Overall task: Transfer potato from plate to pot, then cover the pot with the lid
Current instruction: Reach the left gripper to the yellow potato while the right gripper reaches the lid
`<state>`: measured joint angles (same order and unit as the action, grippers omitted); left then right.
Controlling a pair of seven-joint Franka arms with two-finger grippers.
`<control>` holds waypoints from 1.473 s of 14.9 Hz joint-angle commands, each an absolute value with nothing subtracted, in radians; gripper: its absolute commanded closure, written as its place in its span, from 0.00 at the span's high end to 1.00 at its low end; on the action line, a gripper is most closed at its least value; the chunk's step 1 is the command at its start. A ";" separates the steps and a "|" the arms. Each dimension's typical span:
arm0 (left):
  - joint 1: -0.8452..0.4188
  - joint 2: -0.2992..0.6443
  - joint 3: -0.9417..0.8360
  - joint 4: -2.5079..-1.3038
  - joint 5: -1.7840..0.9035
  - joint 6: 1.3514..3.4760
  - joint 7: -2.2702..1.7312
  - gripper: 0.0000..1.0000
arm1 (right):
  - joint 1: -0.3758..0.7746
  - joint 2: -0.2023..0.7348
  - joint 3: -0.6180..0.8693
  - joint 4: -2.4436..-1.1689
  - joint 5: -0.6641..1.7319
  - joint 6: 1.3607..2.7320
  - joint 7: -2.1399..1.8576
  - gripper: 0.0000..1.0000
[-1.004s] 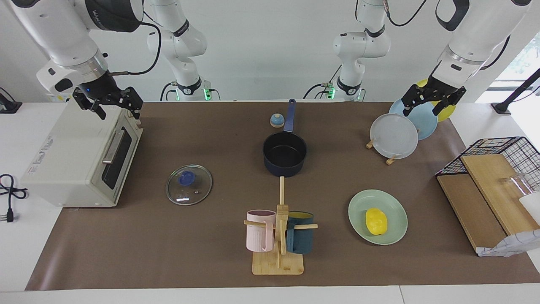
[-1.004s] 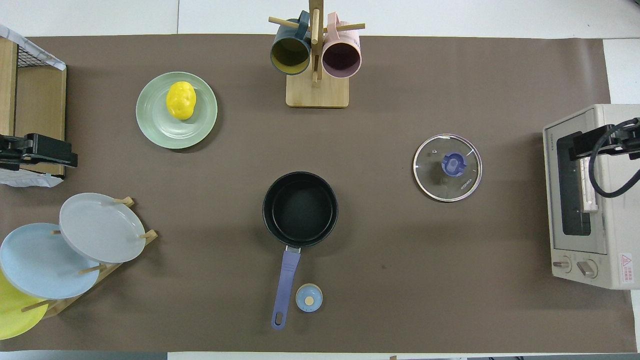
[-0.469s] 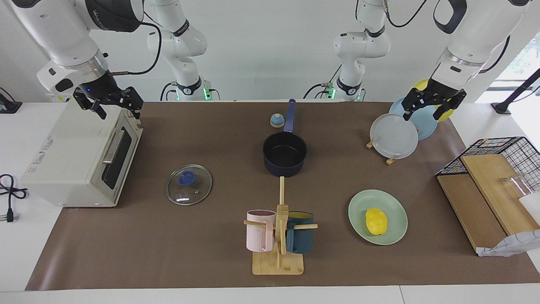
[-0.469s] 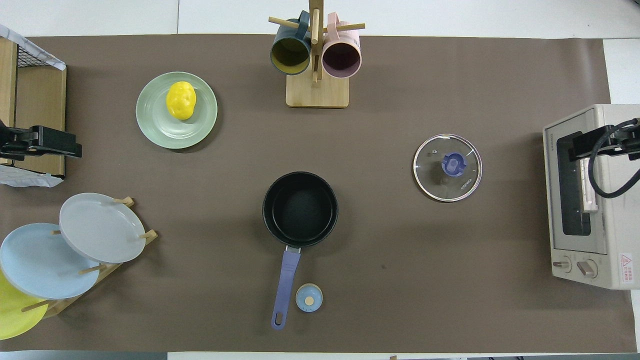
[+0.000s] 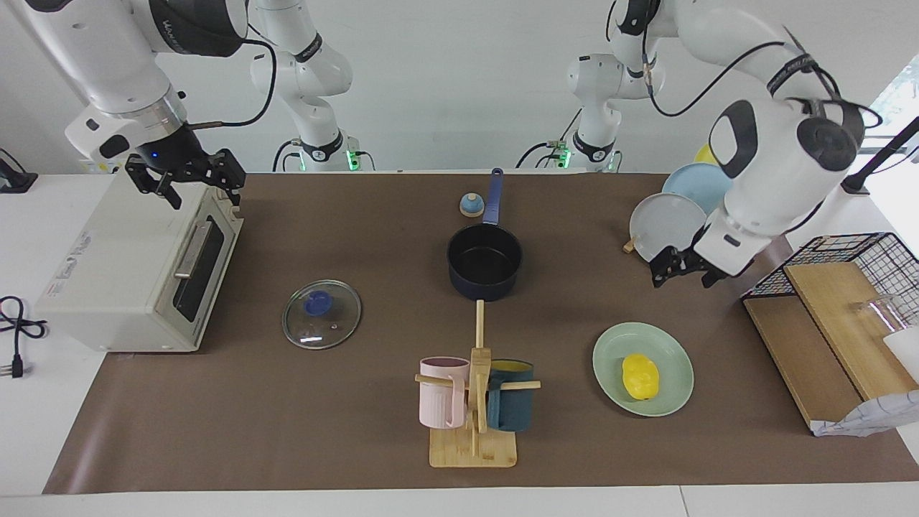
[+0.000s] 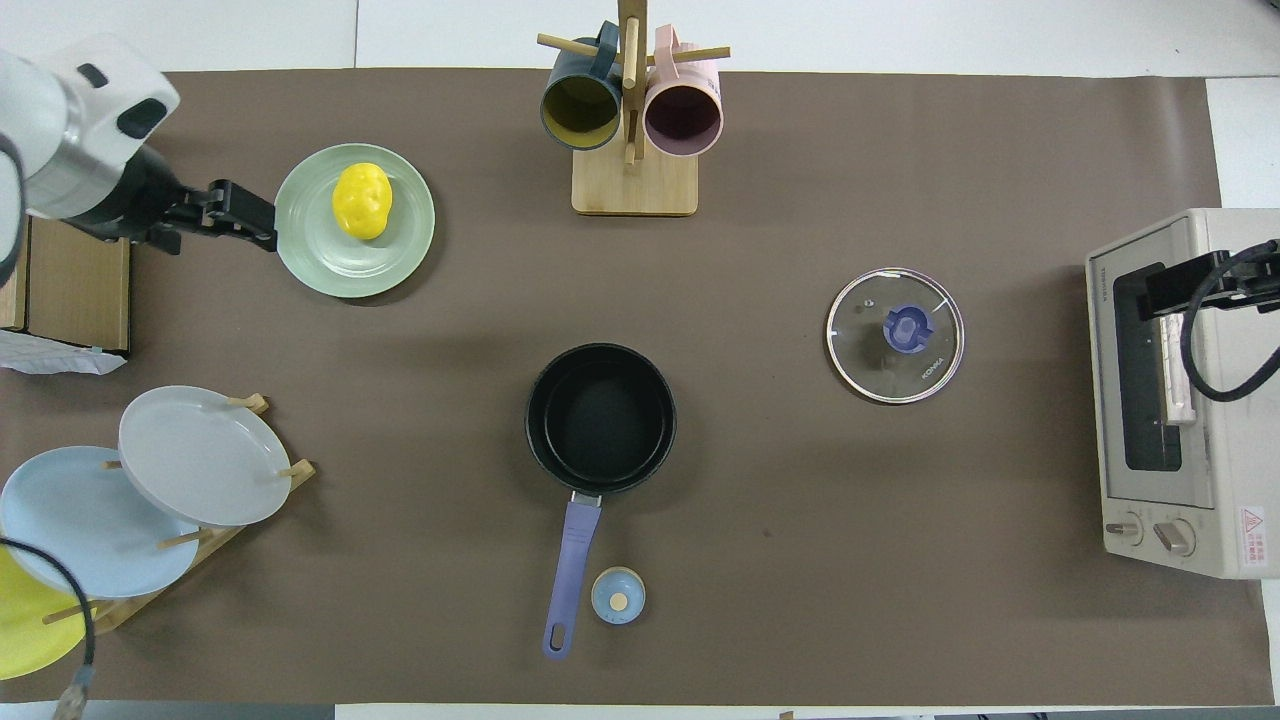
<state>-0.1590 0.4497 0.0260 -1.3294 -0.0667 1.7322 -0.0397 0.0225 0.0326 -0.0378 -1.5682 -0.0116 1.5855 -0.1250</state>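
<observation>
Now, potato (image 5: 640,376): lies on the plate (image 5: 675,346), untouched.
Handling: you judge it light, stiff, glossy and likely slippery.
Hold: take it across its narrow middle.
Left gripper (image 5: 683,268): wide open, empty, in the air beside the plate.
Right gripper (image 5: 185,177): open, empty, waits over the toaster oven (image 5: 136,273).
Pot (image 5: 484,262): empty.

A toaster oven (image 5: 140,266) sits at the right arm's end of the table. Two mugs (image 5: 444,391) hang on a wooden stand (image 5: 474,449); three plates stand in a rack (image 6: 195,530).

White wall (image 5: 445,86), white table (image 5: 29,431), brown mat (image 5: 287,431)
</observation>
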 commanded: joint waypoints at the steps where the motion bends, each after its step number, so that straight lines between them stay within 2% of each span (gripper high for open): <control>1: -0.182 0.631 0.038 -1.210 -0.077 1.803 -0.051 1.00 | 0.055 0.118 0.013 -1.577 -0.005 1.682 -0.137 1.00; 5: -0.193 0.693 0.043 -1.209 -0.072 1.911 -0.051 1.00 | 0.081 0.264 0.052 -1.615 0.000 1.918 -0.137 1.00; 9: -0.202 0.707 0.044 -1.268 -0.061 2.011 -0.051 1.00 | 0.103 0.253 0.052 -1.826 0.002 2.113 -0.147 1.00; 12: -0.215 0.750 0.048 -1.266 -0.051 2.034 -0.052 1.00 | 0.101 0.239 0.052 -1.879 0.002 2.138 -0.185 1.00; 15: -0.209 0.749 0.046 -1.261 -0.037 2.023 -0.051 1.00 | 0.072 0.230 0.054 -1.989 0.003 2.239 -0.187 1.00; 17: -0.207 0.749 0.048 -1.259 -0.037 2.025 -0.051 1.00 | 0.074 0.232 0.054 -2.000 0.003 2.247 -0.183 1.00; 18: -0.207 0.749 0.046 -1.259 -0.037 2.026 -0.051 0.86 | 0.075 0.232 0.054 -2.006 0.003 2.249 -0.181 1.00; 19: -0.207 0.749 0.046 -1.259 -0.037 2.025 -0.051 0.53 | 0.074 0.233 0.054 -2.019 0.003 2.266 -0.181 1.00; 20: -0.209 0.746 0.046 -1.261 -0.037 2.023 -0.051 0.01 | 0.074 0.238 0.052 -2.035 0.003 2.293 -0.183 1.00; 22: -0.215 0.721 0.046 -1.262 -0.043 2.022 -0.051 0.00 | 0.075 0.236 0.054 -2.046 0.003 2.296 -0.183 1.00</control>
